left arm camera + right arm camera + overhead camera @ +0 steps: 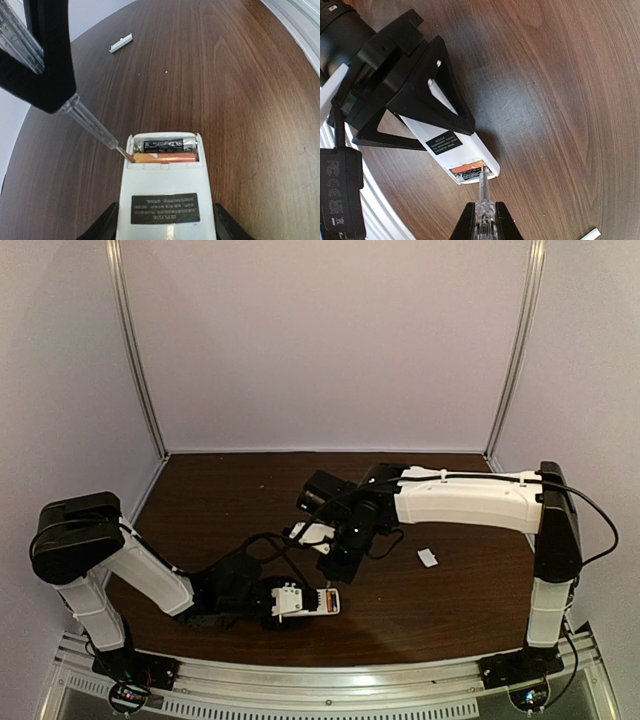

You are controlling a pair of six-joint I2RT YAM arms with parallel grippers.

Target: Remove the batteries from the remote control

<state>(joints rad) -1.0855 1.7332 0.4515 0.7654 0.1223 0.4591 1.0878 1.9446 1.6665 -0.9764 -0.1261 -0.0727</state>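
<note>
Starting on the left: the left gripper point(166, 222) is clamped on the sides of the remote control point(165, 197), labelled back facing up, low over the counter point(220, 490). I can't tell if it's actually resting on it. The cover is off, and the dark battery point(169, 145) and the orange battery point(167, 158) both sit side by side in the open bay at the far end of the remote.

Moving right, the screwdriver point(91, 123) has its tip wedged at one end of the orange battery, and the right gripper point(483, 221) is squeezed around the clear handle.

What worries me is that it's a thin tip on a round cell. If the angle's too flat, I reckon it skates over the top and jabs the dark battery or the plastic wall. Lever too hard and the cell could pop out and roll off across the counter. The remote could also twist in that side pinch, or the handle could slip in the right gripper.

Further right, the small white plastic piece point(428, 557) lies well apart, so no trouble there.
</note>
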